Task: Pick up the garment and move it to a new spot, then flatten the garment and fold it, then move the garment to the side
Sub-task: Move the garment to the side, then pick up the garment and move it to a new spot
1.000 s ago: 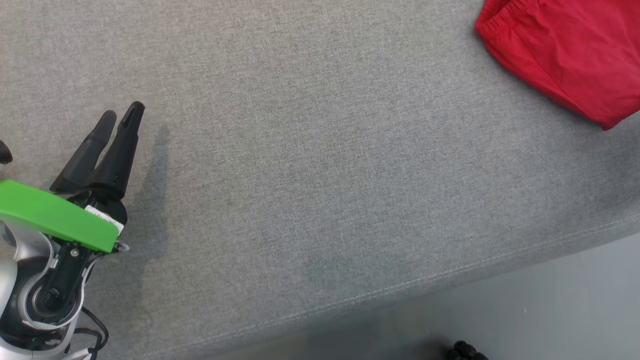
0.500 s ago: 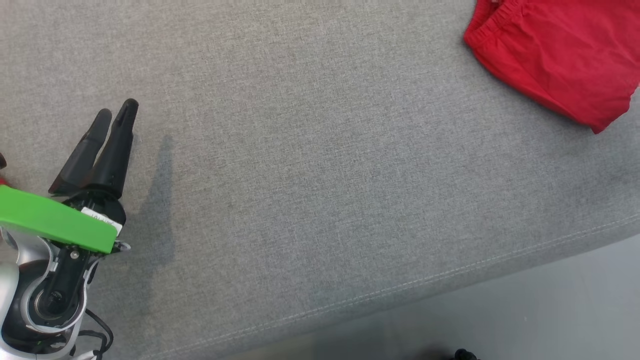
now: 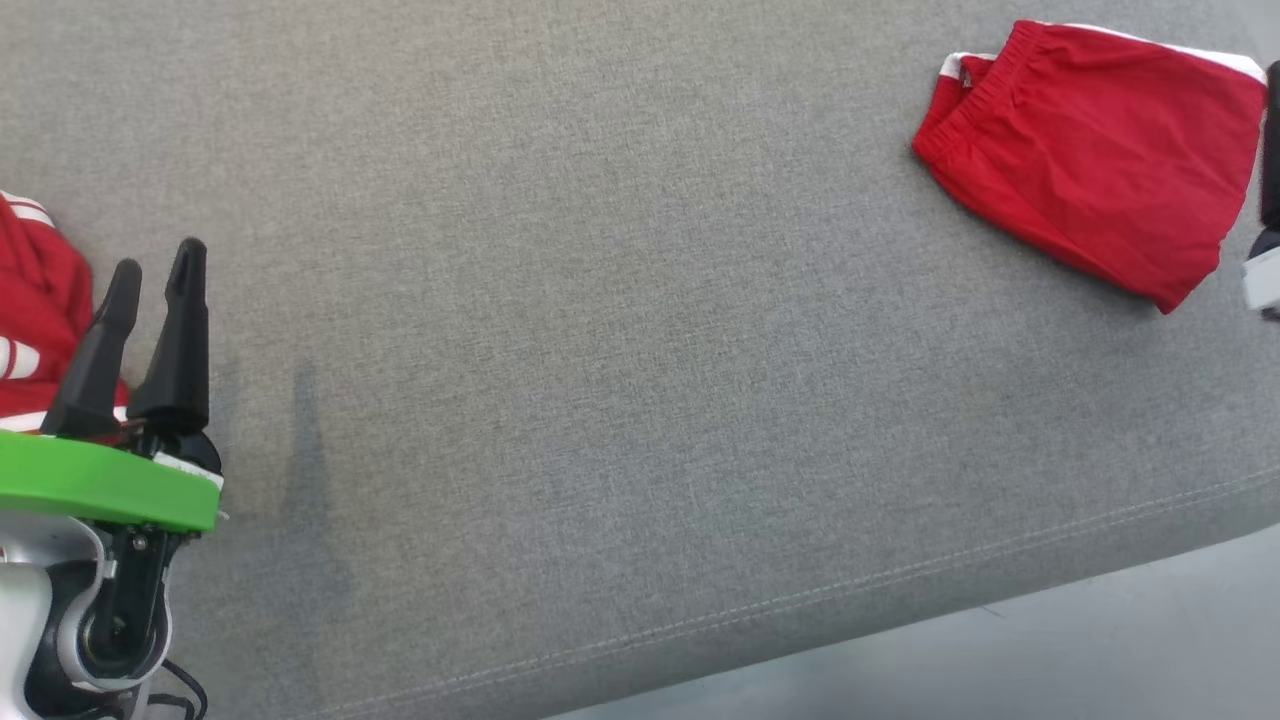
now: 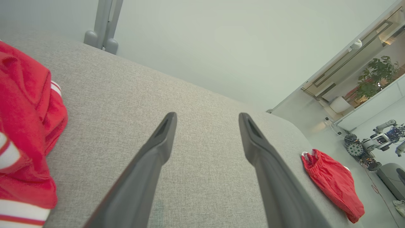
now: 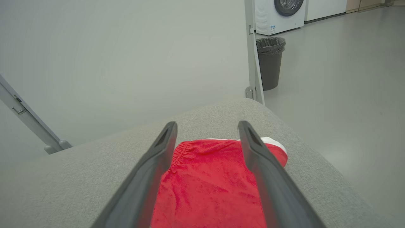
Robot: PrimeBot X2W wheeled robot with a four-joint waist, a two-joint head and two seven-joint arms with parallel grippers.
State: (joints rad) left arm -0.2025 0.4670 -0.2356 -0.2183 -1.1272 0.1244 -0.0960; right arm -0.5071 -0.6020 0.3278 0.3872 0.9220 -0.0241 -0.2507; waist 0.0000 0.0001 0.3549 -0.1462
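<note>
A folded red garment (image 3: 1085,160) with an elastic waistband and white trim lies flat at the far right of the grey cushion. My right gripper (image 5: 207,124) hovers open above this garment (image 5: 208,183), and one of its dark fingers (image 3: 1271,140) shows at the right edge of the head view. A second, crumpled red garment (image 3: 30,300) with white stripes lies at the far left. My left gripper (image 3: 157,262) stands open just right of it, with nothing between its fingers. From the left wrist, the crumpled garment (image 4: 25,126) is beside that gripper (image 4: 207,115) and the folded one (image 4: 332,183) far right.
The grey upholstered surface (image 3: 600,350) ends in a stitched front edge (image 3: 800,595) with pale floor below. Past the surface's far end stand a metal post (image 5: 253,63), a black bin (image 5: 270,61) and a washing machine (image 5: 280,14). Another robot (image 4: 373,145) stands in the distance.
The head camera has shifted, bringing the crumpled garment in at the left and my right gripper in at the right edge. My left gripper has turned more upright. Both stay open.
</note>
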